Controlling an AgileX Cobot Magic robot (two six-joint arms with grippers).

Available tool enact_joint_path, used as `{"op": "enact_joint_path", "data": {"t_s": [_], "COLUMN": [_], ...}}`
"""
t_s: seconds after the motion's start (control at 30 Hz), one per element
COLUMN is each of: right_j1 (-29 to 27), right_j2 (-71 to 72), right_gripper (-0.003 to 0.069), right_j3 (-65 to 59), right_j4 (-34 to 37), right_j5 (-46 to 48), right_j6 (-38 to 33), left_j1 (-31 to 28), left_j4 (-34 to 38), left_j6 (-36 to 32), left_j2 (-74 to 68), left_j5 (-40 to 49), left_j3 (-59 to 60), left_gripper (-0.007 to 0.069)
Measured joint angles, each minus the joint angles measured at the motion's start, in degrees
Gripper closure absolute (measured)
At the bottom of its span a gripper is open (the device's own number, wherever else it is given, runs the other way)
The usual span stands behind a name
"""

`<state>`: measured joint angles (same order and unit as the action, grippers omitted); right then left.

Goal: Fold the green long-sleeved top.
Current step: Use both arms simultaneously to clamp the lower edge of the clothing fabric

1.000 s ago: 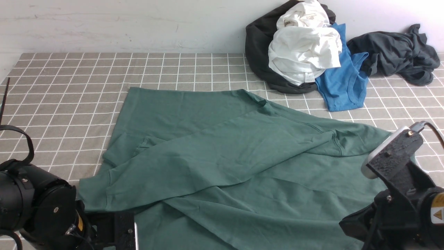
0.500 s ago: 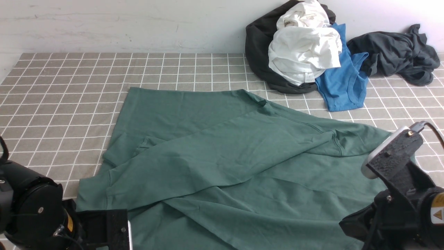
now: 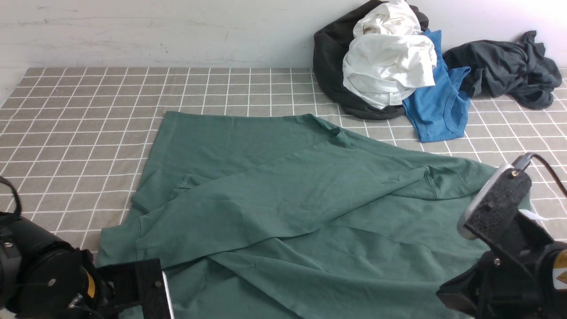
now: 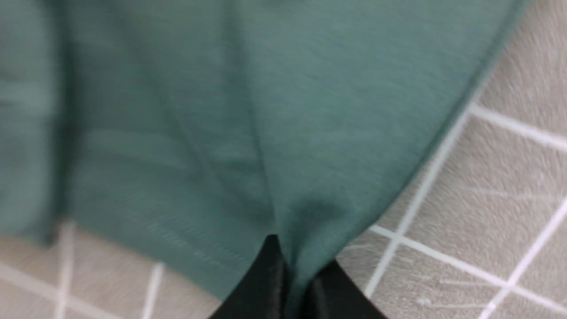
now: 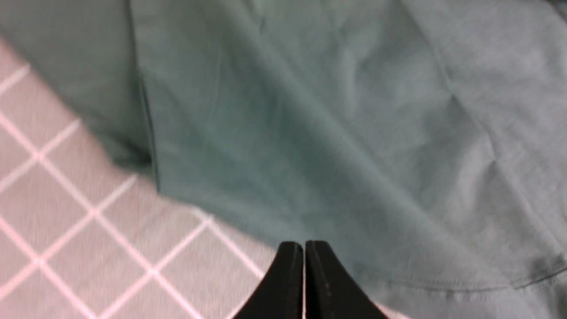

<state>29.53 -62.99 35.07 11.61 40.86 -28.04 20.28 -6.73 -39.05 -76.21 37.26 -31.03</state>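
Pinching 1 green top (image 3: pixel 283 199): L fingers (image 4: pixel 261 288)

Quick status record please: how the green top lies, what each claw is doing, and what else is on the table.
garment: green long-sleeved top, spread on the checked tablecloth, partly folded over itself, creased
left claw: shut, pinching the top's edge
right claw: shut, held above the top; no cloth in its grip
other clothes: white garment, blue top, black garment, dark grey garment, at the far right by the wall
fold: not yet finished
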Motion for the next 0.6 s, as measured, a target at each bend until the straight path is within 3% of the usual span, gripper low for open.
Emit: {"op": "enact_joint_path", "data": {"t_s": [0.2,0.37,0.43,0.6], "right_j1": [0.0,0.0,0.0,0.0], "right_j2": [-0.64,-5.62,-9.97,-18.8], "right_gripper": [0.0563,0.0375,0.0302,0.0282], "right_j3": [0.0,-1.04,-2.38,-3.17], "right_j4": [-4.28,-11.6,-17.9,-30.86], "right_j5": [5.37,3.16,0.17,-4.87], "right_j6": [-4.54,-5.15,-5.73,-3.61], "left_j1": [0.0,0.0,0.0,0.0], "left_j4": [-0.74,-0.74,-0.74,0.1], "left_j6": [11.21,15.58,16.22,16.76], "left_j2": [6.2,7.23,7.39,7.46], "left_j5": [3.73,4.62,4.49,4.1], "left_j3": [-0.44,-0.44,-0.44,-0.44], "left_gripper": [0.0629,0.0629,0.0629,0.0629]}}
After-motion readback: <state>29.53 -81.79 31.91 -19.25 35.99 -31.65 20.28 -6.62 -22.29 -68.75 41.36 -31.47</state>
